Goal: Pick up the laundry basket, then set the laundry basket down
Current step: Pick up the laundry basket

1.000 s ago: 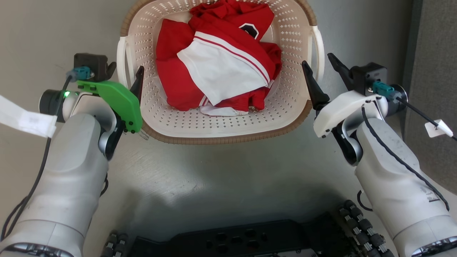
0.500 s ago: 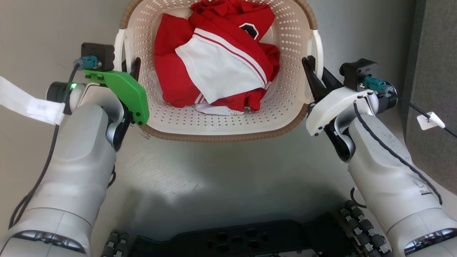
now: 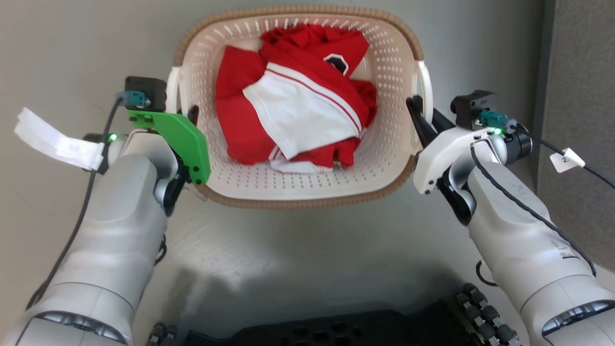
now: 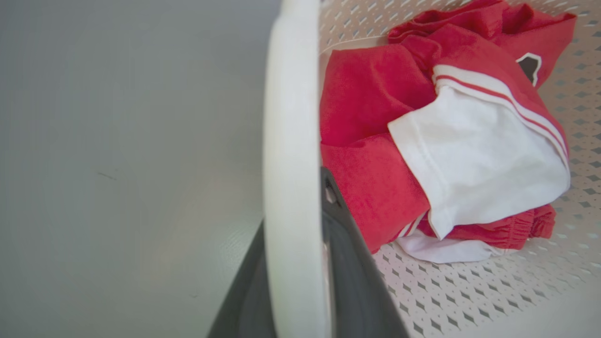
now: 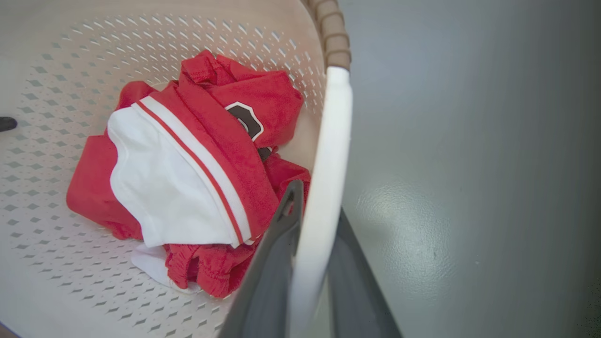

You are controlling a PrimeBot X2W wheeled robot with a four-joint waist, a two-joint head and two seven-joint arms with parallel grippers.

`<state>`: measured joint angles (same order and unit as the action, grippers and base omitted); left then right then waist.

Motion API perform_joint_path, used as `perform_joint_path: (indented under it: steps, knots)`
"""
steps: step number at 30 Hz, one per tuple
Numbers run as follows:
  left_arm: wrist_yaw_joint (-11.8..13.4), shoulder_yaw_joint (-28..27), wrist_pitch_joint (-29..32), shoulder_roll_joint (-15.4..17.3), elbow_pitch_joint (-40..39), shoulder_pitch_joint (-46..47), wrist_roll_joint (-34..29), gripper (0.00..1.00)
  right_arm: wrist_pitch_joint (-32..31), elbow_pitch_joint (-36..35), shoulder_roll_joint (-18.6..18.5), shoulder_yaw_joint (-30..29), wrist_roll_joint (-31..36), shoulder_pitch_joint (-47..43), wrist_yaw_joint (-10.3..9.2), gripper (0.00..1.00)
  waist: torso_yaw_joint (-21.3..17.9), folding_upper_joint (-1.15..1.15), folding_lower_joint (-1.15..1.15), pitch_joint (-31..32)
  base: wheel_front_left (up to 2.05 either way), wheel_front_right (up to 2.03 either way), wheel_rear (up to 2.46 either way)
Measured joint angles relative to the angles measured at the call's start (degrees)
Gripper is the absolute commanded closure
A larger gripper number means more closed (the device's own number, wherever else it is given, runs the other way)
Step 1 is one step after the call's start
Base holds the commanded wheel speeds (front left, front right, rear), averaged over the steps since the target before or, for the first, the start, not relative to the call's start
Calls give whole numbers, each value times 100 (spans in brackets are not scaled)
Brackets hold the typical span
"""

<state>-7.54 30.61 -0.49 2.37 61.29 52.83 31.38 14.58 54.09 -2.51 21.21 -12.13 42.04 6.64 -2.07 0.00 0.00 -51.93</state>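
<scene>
The laundry basket, cream with perforated walls and a brown woven-look rim, sits in front of me in the head view. It holds red and white clothes. My left gripper is shut on the white left handle. In the left wrist view that handle runs between the two dark fingers. My right gripper is shut on the white right handle. The right wrist view shows this handle pinched between its fingers. I cannot tell whether the basket touches the floor.
Grey floor surrounds the basket. A darker panel runs along the right. My black base lies at the bottom edge. Paper tags hang from the left cable and the right cable.
Both grippers went from open beside the handles to shut on them. The whole head picture has shifted, so the camera moved; the basket now shows whole.
</scene>
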Motion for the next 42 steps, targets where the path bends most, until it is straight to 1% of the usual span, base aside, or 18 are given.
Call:
perform_joint_path:
  steps: [2, 7, 14, 25, 33, 42]
  knots:
    - [0, 63, 90, -36, 71, -4, 67, 100, -27, 155, -1, 12, 0, 21, 37, 100, 1, 0, 0, 87, 0, 0, 0]
    - [1, 134, 401, -145, 149, -122, 348, 100, -162, 482, -42, 64, -3, 60, 51, 100, 20, 0, 0, 330, 0, 0, 0]
    - [1, 269, 734, -176, 238, -278, 697, 100, -281, 818, -27, 151, -60, 131, 92, 100, 75, 0, 0, 765, 0, 0, 0]
    - [1, 315, 991, -203, 318, -607, 1053, 100, -363, 1233, 62, 213, -207, 115, 110, 100, 117, 0, 0, 1465, 0, 0, 0]
    - [1, 369, 1209, -247, 446, -954, 1347, 100, -497, 1485, 112, 333, -378, -96, 135, 100, 75, 0, -1, 2062, 0, 0, 0]
    - [1, 454, 1388, -272, 501, -1327, 1518, 100, -676, 1659, 176, 459, -578, -512, 136, 100, -9, 0, -1, 2776, 0, 0, 0]
